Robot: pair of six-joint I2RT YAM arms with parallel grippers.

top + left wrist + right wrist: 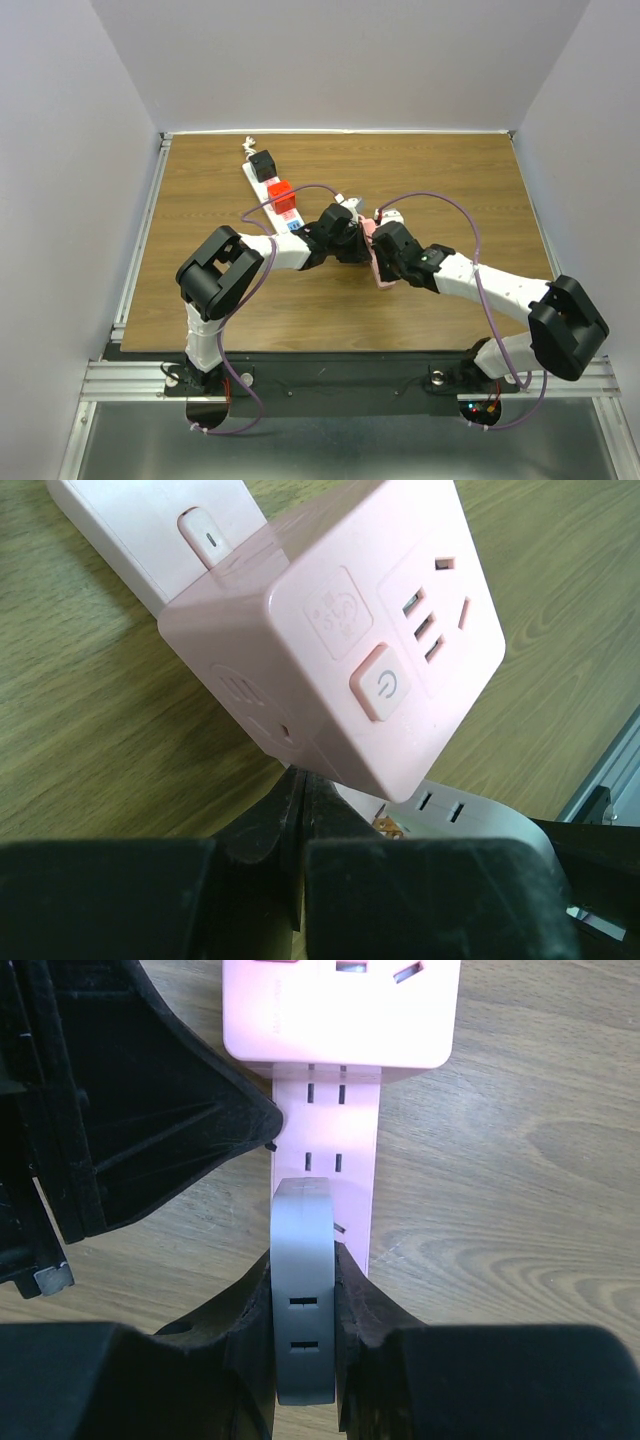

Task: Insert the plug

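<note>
Pink plastic marks two items: a pink power strip lying on the wooden table, and a pink cube adapter; the plug to be inserted is a separate white-grey one. In the right wrist view the cube is seated on the far end of that strip. The white-grey plug, which has slots, is pinched between the fingers of the right gripper, above the near part of the strip. The left gripper is found just beside the strip, under the near edge of the cube in its own camera. Its fingers are pressed together, nothing is seen between them, and no hold on the cube is shown.

The insertion is judged to be not yet done. The cube rests against the socket face of the strip, and no gap is noticed in the right wrist view. What is left is probably to line up the held plug with the sockets of the strip, press it in and release it.

Several things are hidden. The prongs of the cube are not visible in any view, so full seating cannot be confirmed. In the top view the strip is mostly covered by both grippers. The far part of the cube is cut off in the right wrist view. Well apart from the pink strip, beyond it and to its left in the top view, a white power strip with a black adapter and a red plug is seen. Its cord is hard to make out.
</note>
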